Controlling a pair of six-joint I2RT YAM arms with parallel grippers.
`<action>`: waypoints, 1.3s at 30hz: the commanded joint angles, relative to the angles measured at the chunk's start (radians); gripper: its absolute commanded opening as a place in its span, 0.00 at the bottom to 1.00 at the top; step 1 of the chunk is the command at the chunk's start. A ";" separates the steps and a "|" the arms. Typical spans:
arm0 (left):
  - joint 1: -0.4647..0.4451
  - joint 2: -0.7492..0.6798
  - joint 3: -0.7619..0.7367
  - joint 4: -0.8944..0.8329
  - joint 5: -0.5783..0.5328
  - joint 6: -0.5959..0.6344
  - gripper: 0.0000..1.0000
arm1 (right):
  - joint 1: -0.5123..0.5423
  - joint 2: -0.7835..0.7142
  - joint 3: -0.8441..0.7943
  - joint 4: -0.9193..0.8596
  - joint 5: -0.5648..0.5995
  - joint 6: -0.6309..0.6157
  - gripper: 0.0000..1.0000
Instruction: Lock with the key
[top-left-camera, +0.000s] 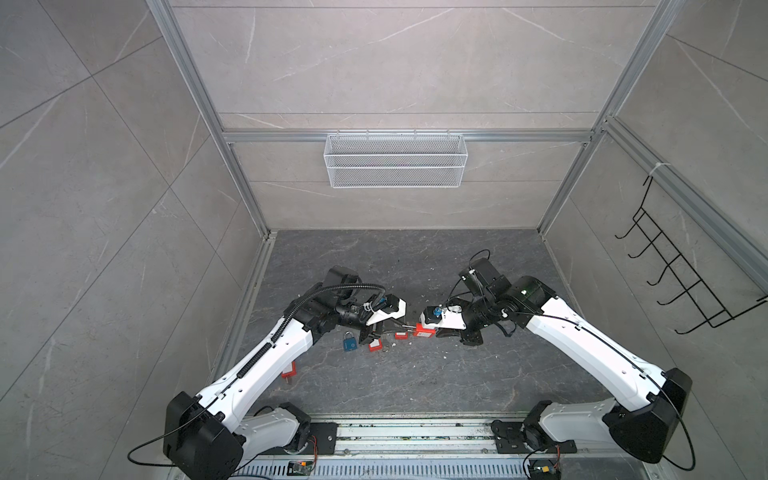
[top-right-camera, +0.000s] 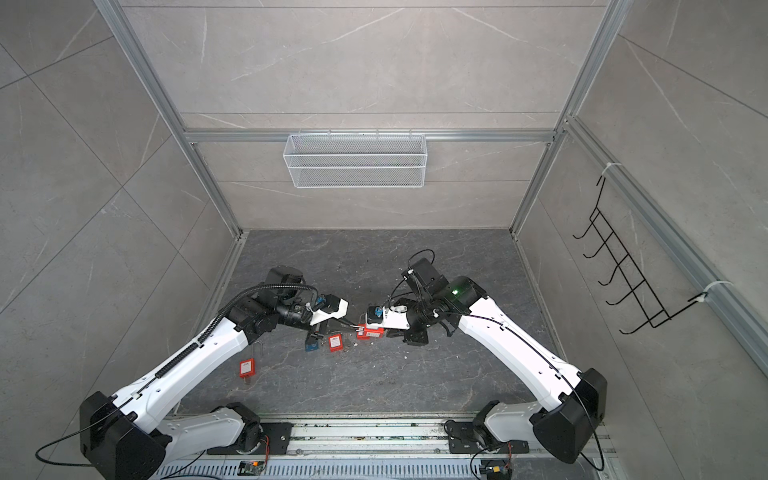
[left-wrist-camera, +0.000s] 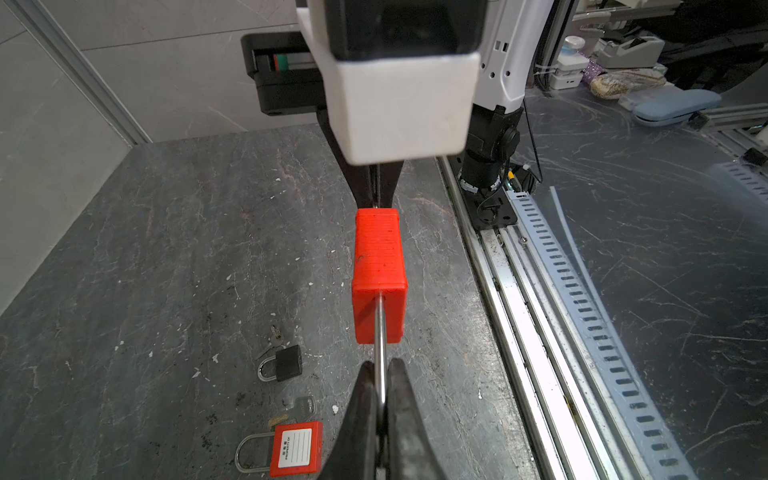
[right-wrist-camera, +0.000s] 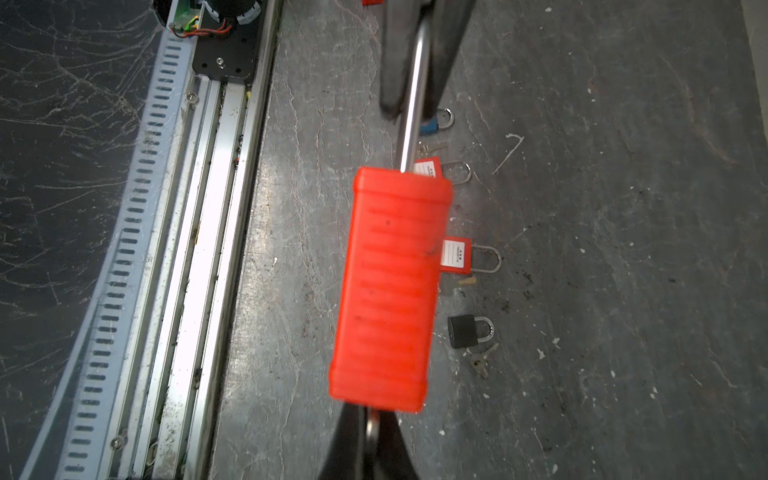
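— Over the middle of the dark grey stone-pattern table (top-left-camera: 415, 386), what is each arm doing?

— Both white arms reach inward and meet tip to tip. The left gripper (left-wrist-camera: 380, 399) is clenched on the steel shackle (left-wrist-camera: 379, 332) of the red plastic-bodied padlock (left-wrist-camera: 378, 266). The right gripper (right-wrist-camera: 370, 419) is clenched at the opposite end, against the base of the body.

— Where does the padlock sit?

— Between the two grippers, apparently clear of the table. Its long axis runs straight from one gripper to the other, with the shackle end toward the left arm and the base toward the right arm.

— And the key?

— Mostly hidden. A sliver of metal shows between the right gripper's pads, touching the base. I judge that to be the key (right-wrist-camera: 372, 430), seated in the cylinder.

— Which relation governs the next move?

— Key shaft and padlock axis are in line. The turn should therefore be a roll of the right wrist about that axis while the left gripper resists. The right arm is nearer the key; the left touches the shackle only.

— Is the shackle home?

— Cannot tell. One leg is seen entering the body; the other is hidden.

— Anything else?

— Spare padlocks lie below, well apart from the held one. Among them is a small black padlock (left-wrist-camera: 286, 363) with loose keys beside it.
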 joint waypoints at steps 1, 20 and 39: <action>0.022 -0.002 0.037 0.008 0.058 -0.034 0.00 | 0.005 0.015 0.039 -0.114 0.063 0.027 0.00; 0.018 -0.022 0.019 0.003 0.063 -0.035 0.00 | 0.005 0.009 0.082 -0.104 -0.009 0.065 0.44; 0.006 -0.033 0.007 -0.002 0.058 -0.033 0.00 | 0.038 0.072 0.115 -0.097 -0.043 0.052 0.04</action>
